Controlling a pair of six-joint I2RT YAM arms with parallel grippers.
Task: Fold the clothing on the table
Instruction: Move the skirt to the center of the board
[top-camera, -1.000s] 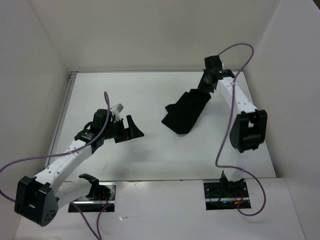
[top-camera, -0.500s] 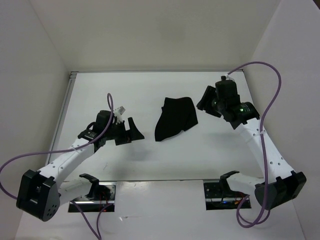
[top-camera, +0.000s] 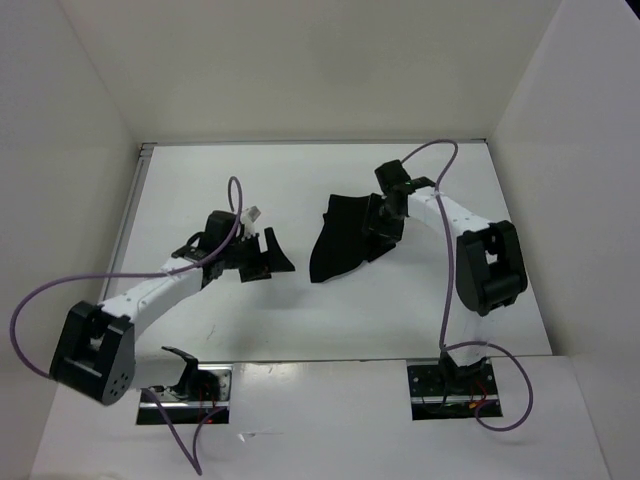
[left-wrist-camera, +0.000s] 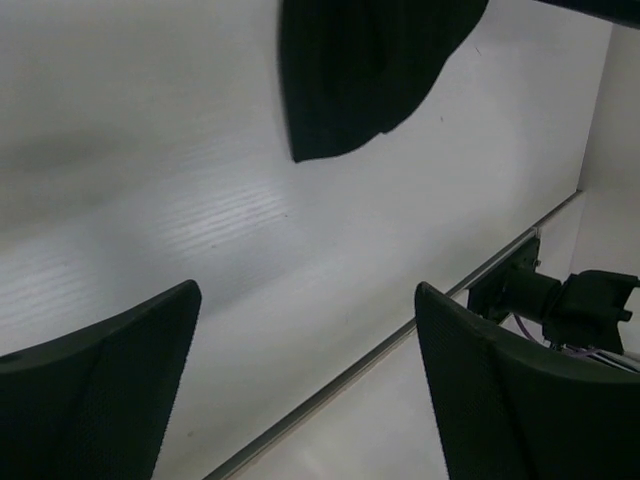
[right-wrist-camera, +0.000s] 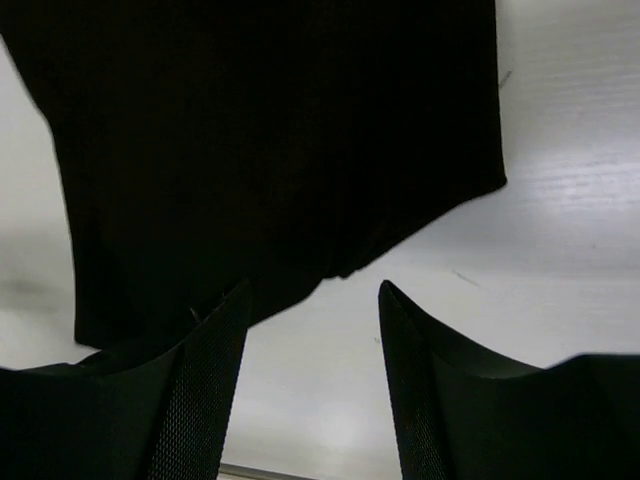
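Black clothing (top-camera: 345, 240) lies creased in the middle of the table (top-camera: 300, 320). My right end effector (top-camera: 380, 220) is at its right edge, fingers apart and gripping nothing, passing leftward over the clothing. My left end effector (top-camera: 275, 256) hangs spread wide nearby, leaving room.

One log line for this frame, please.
clothing: rumpled on table | left claw: open, empty, beside clothing | right claw: open, over clothing edge | fold: unfinished

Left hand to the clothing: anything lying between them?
Nothing: only bare table between the left hand and the clothing, seen in the left wrist and top views.
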